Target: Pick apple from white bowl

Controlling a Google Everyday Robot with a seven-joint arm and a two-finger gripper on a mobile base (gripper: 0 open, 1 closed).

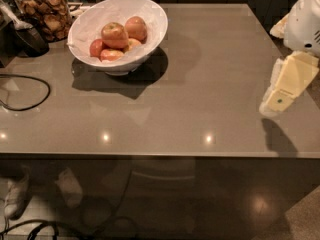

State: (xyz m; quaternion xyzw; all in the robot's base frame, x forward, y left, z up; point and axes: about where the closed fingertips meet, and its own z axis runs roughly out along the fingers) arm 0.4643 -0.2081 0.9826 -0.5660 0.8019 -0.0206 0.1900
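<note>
The white bowl (88, 26) stands at the table's back left. It holds several apples. The apple (114, 34), the largest, red-orange with yellowish streaks, lies on top near the middle. A redder apple (136, 27) sits to its right, with smaller ones (97, 48) in front. My gripper (280, 96), cream and white, hangs over the table's right edge, far to the right of the bowl and empty.
A glass jar of brown cookies (46, 11) stands left of the bowl beside a dark object (27, 38). A black cable (30, 101) loops over the table's left side. The table's front edge (160, 155) runs across the middle of the view.
</note>
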